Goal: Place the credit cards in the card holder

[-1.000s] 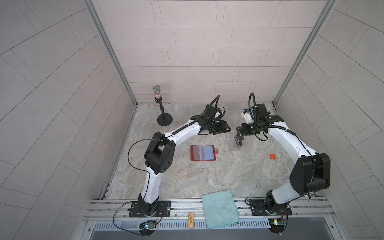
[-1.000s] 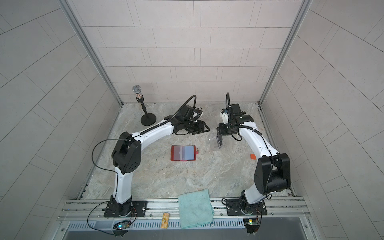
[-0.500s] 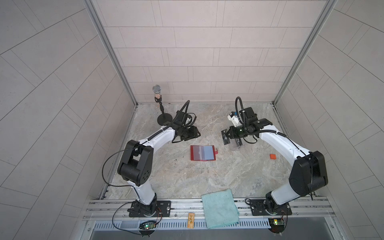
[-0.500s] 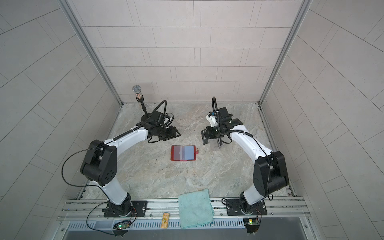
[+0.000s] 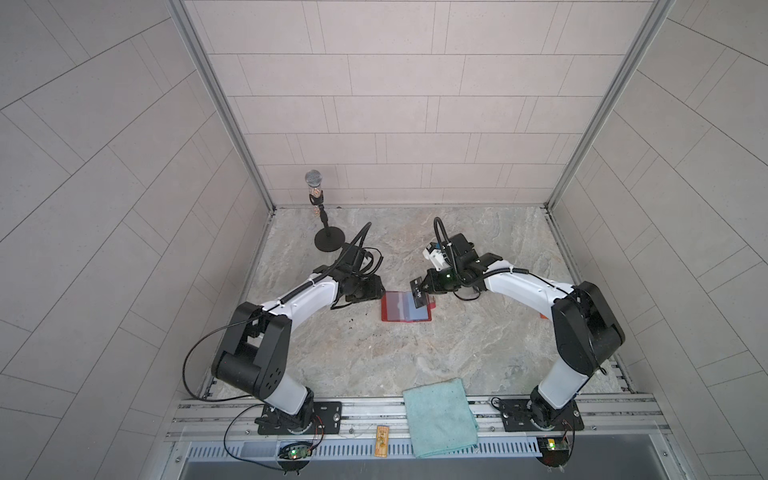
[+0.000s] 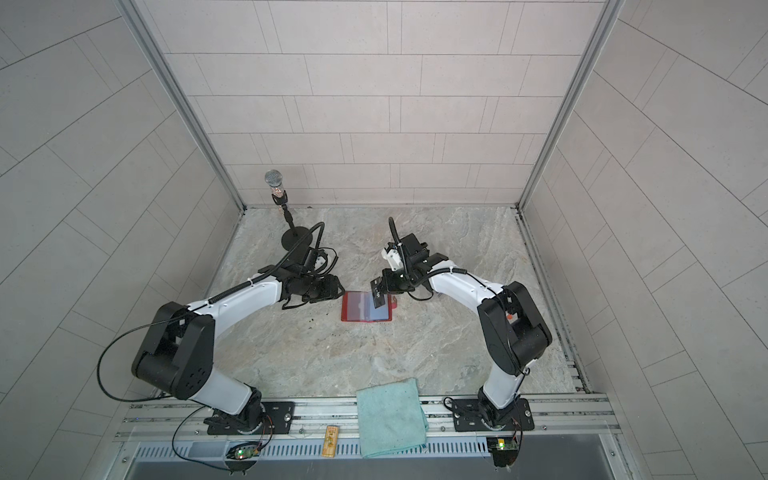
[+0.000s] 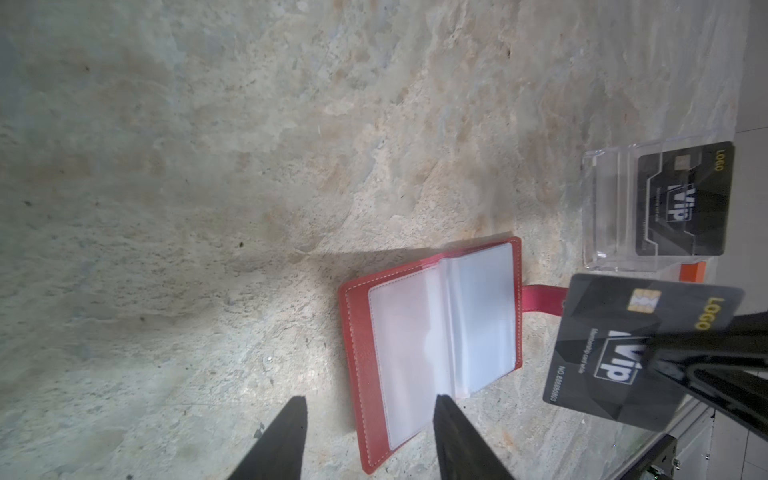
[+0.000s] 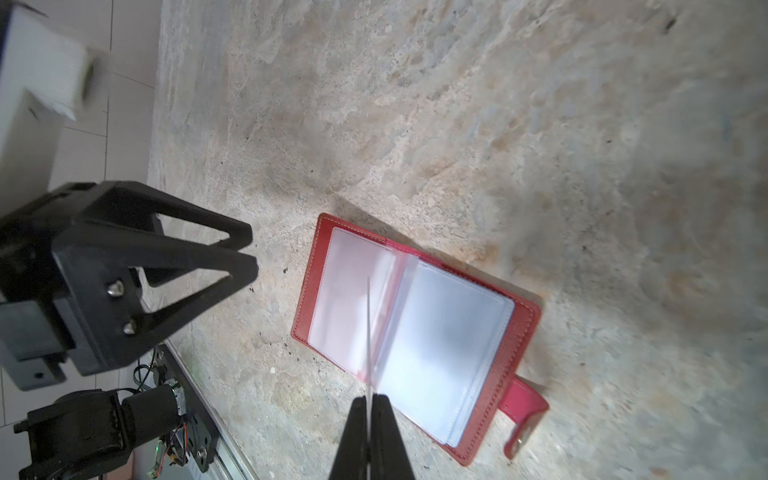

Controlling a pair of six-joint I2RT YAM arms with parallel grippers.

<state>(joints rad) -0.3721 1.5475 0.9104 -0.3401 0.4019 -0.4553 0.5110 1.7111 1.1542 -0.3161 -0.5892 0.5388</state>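
The red card holder (image 5: 391, 309) (image 6: 352, 308) (image 7: 356, 332) (image 8: 525, 326) lies open on the stone table, clear sleeves up, snap tab to the right. My right gripper (image 5: 426, 289) (image 6: 384, 289) (image 8: 369, 401) is shut on a black credit card (image 5: 418, 297) (image 6: 377, 297) (image 7: 615, 353) (image 8: 369, 332), held tilted in the air above the holder's right half. My left gripper (image 5: 379, 291) (image 6: 338, 289) (image 7: 368, 401) (image 8: 251, 251) is open and empty at the holder's left edge. Another black credit card (image 7: 685, 199) stands in a clear plastic box (image 7: 602, 208).
A microphone on a round stand (image 5: 328, 237) is at the back left. A teal cloth (image 5: 440, 415) hangs over the front rail, with a small wooden tag (image 5: 381, 444) beside it. A small orange object (image 5: 543, 316) (image 7: 692, 274) lies near the right arm.
Both arms have swung in from the back toward the holder. The right gripper carried the black card left and forward over it. The left gripper came down to its left edge.
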